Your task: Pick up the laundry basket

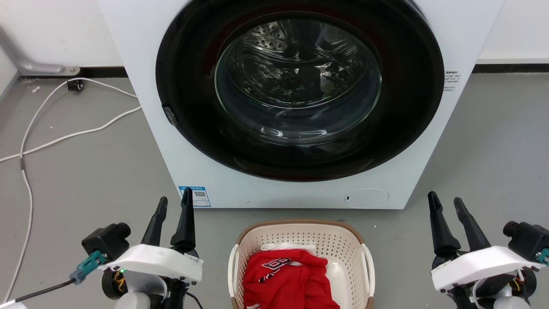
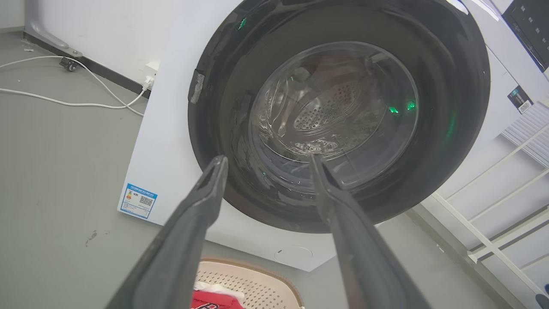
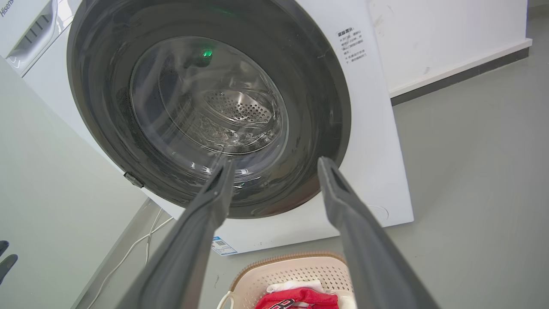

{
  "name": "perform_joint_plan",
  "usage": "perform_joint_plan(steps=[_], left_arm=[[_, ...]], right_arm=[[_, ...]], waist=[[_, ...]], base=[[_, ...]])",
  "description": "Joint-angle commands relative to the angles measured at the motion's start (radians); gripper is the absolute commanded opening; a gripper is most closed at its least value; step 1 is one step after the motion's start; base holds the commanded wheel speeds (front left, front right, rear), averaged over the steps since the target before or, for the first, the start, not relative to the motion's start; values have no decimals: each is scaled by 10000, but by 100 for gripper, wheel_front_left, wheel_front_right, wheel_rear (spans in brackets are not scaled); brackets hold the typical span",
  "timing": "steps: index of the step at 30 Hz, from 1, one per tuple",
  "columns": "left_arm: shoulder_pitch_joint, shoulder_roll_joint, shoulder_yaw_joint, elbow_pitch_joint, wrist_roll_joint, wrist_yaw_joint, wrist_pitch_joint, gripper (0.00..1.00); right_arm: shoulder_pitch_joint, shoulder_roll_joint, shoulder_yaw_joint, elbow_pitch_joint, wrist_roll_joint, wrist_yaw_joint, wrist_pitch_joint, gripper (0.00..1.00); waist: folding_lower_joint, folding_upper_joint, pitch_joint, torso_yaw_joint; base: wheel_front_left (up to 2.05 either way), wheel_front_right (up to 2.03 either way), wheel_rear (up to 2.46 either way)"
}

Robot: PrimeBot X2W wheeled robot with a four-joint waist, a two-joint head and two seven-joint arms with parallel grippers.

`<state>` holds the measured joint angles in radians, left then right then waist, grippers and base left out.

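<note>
Head view: the laundry basket (image 1: 300, 224) (red garment (image 1: 291, 279) inside) sits on the floor (image 1: 85, 171) just before the washing machine (image 1: 279, 193), between left claw (image 1: 175, 195) and right claw (image 1: 444, 198). Left wrist view: fingers (image 2: 188, 231) spread, empty. Right wrist view: likewise spread, empty.

The floor (image 1: 85, 180) before me is smooth grey, with a few small scuffs and specks. The washing machine (image 1: 201, 171) stands on it, its back to the white wall. The laundry basket (image 1: 300, 240) sits on the floor just in front of the machine's base, centred between my arms and apart from the machine. To my left, a white cable (image 1: 103, 126) snakes loosely across the grey from behind the machine. A small black object (image 1: 75, 85) lies by the skirting, next to a grey bracket foot (image 1: 47, 68).
</note>
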<state>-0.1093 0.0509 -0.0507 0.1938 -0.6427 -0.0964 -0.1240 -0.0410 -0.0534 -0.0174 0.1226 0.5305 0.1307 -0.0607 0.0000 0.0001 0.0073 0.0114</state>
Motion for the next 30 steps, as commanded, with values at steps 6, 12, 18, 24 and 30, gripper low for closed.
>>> perform_joint_plan(steps=[6,12,18,24,30], left_arm=[[-261,52,-102,-27,1054,88,-250,100],[-299,63,-202,62,1753,155,-409,100],[-368,76,-279,165,2386,181,-547,100],[-430,85,-343,273,2961,249,-681,100],[-476,84,-390,332,3408,287,-788,100]], right_arm=[[65,5,36,-414,-1115,0,53,100],[153,9,59,-605,-1831,0,111,100],[212,15,72,-732,-2461,0,135,100],[269,19,84,-777,-3056,0,106,100],[300,23,118,-802,-3478,0,93,100]], waist=[[0,-1,4,21],[0,-1,1,33],[0,-1,31,39],[0,-1,53,47],[0,-1,57,54]], base=[[0,0,0],[0,0,0],[0,0,0],[0,0,0],[0,0,0]])
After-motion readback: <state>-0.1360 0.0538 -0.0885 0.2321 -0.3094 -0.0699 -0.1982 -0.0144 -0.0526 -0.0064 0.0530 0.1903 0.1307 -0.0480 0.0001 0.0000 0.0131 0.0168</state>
